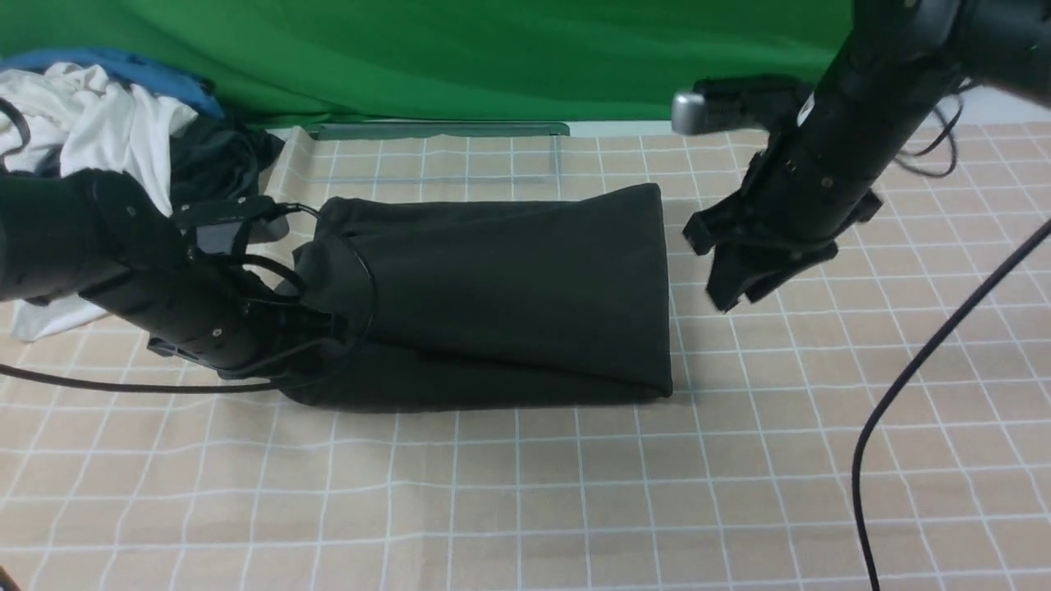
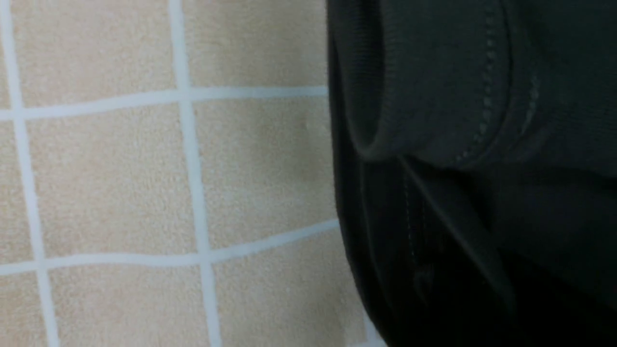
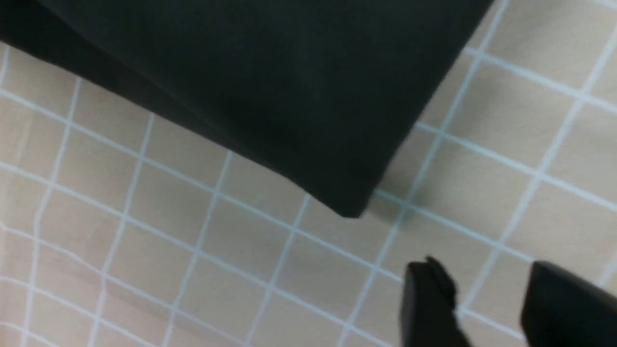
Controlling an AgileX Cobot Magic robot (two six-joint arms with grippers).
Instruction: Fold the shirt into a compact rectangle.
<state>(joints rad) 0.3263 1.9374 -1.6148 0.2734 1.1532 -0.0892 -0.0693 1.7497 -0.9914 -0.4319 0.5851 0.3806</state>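
At nine o'clock, my left gripper (image 1: 316,324) pinches the shirt (image 1: 509,287); right gripper (image 1: 739,283) spread, empty. Risk: uneven pull skews the fold.

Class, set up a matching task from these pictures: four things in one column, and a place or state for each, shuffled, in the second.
Things:
1. shirt
2. right gripper
3. pile of clothes
4. green backdrop

Places or states:
A. hanging behind the table
B. folded, lying mid-table
C. heaped at the table's far left
D. off the cloth, jaws apart, empty

Pairs: 1-B, 2-D, 3-C, 4-A
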